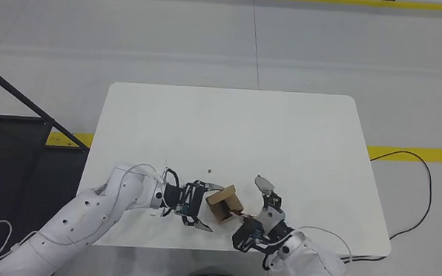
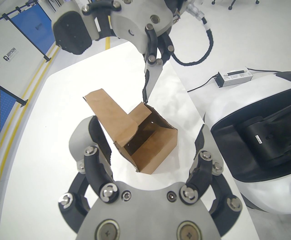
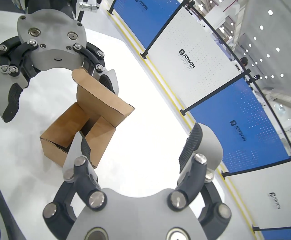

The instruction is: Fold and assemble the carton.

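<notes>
A small brown carton (image 1: 222, 203) stands on the white table (image 1: 229, 123) near its front edge. Its top is open, with one long flap upright and a shorter flap folded inward. My left gripper (image 1: 210, 207) is open, and the carton (image 2: 150, 145) lies between its spread fingers (image 2: 99, 136) without being clamped. My right gripper (image 1: 250, 199) is open on the carton's other side. One of its fingers (image 3: 80, 145) rests against the carton (image 3: 68, 127) at a rim corner; the other finger (image 3: 195, 141) is out in free space.
The carton is close to the table's front edge (image 1: 201, 248). A power supply (image 2: 234, 76) with a cable lies on the floor beside the table. Blue and white barrier panels (image 3: 193, 59) stand beyond the table; a black frame (image 1: 16, 159) is at the left.
</notes>
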Motion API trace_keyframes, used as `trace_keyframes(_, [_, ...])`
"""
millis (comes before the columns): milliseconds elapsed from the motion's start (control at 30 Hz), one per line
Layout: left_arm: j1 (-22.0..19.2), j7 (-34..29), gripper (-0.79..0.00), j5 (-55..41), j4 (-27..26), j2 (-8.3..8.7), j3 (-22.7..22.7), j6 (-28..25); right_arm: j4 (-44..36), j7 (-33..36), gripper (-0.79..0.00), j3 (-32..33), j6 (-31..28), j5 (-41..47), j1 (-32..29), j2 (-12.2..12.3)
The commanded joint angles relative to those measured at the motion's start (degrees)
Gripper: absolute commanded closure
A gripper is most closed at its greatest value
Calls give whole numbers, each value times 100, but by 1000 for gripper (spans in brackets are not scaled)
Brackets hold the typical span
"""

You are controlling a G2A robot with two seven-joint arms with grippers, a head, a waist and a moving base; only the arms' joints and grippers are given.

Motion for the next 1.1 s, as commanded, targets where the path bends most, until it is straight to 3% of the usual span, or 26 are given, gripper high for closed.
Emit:
trace_keyframes(0, [4,-3,-785,-3,-10,-2,-5,-6,-38,77,-683,-74,54,-237,13,-10])
trace_keyframes(367, [10,-16,-785,8,-29,-10,-32,-47,-194,810,-388,-469,28,-1208,144,-84])
trace_keyframes(733, [11,-17,-785,27,-28,-26,-38,-42,-300,1391,-354,-857,323,-2099,100,-177])
trace_keyframes(1067, [14,55,-785,69,-16,-34,-46,-37,-353,1711,-320,-1119,27,-2401,254,-275])
